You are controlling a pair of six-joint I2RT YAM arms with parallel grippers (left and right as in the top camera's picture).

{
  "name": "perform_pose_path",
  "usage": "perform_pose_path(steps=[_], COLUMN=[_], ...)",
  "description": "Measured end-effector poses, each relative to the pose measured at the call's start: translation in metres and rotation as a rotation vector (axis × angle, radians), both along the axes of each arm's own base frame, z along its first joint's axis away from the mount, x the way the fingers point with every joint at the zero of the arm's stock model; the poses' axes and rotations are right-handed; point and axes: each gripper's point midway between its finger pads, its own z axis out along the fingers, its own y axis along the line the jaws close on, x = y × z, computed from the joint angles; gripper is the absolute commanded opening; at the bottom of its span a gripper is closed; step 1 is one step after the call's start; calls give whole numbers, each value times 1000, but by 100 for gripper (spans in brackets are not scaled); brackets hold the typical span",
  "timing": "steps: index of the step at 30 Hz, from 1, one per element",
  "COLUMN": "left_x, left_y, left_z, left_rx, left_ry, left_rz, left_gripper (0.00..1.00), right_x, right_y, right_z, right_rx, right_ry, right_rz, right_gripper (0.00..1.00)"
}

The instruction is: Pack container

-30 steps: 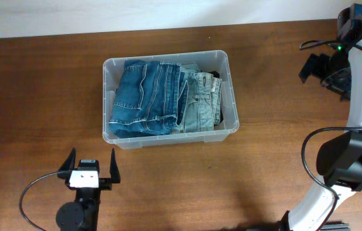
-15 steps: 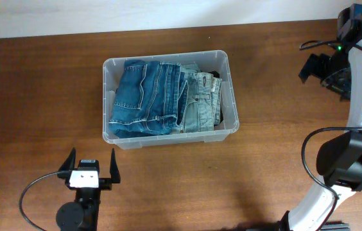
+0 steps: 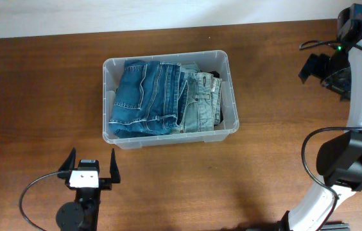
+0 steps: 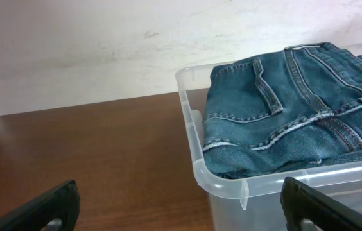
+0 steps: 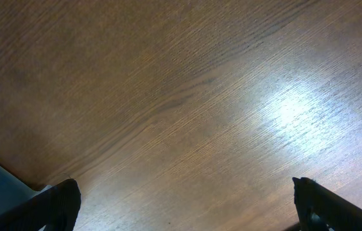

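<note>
Nothing moved since the earlier frames: the container (image 3: 170,142) sat packed at the middle of the table (image 3: 264,160), and both grippers were wide and empty.
The clear bin sat a bit toward the far side, filled to about rim height with folded dark blue jeans (image 3: 144,96) on the left and paler jeans (image 3: 200,102) on the right. Its plastic looked stiff but smooth, so probably slippery. With the denim in it, it was likely heavy enough that a one-sided lift would tip it. The best hold looked like the rolled rim on the short left and right ends, one arm on each. The jeans were soft and floppy, so they would be pinched at a thick fold. The left gripper (image 3: 92,156) sat near and left, close by the bin's near left corner and facing it, jaws fully spread. The right gripper (image 5: 184,200) was far right over bare wood, also spread wide, holding nothing.
</note>
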Motion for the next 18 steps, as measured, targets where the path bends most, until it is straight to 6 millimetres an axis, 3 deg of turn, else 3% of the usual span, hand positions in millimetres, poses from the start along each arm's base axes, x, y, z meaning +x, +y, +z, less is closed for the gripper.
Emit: perform_pose_path(steps=[6, 9, 13, 18], left_x=[0, 0, 0, 0], left_y=[0, 0, 0, 0], left_z=[0, 0, 0, 0], left_rx=[0, 0, 0, 0], left_ry=[0, 0, 0, 0], left_rz=[0, 0, 0, 0], left_gripper=[99, 100, 99, 99], right_x=[0, -2, -12, -49], right_y=[2, 8, 31, 76], right_z=[2, 17, 64, 145], right_rx=[-2, -13, -44, -81], right_ry=[-5, -45, -170, -413], right_rz=[5, 19, 70, 180], right_gripper=[98, 98, 99, 98])
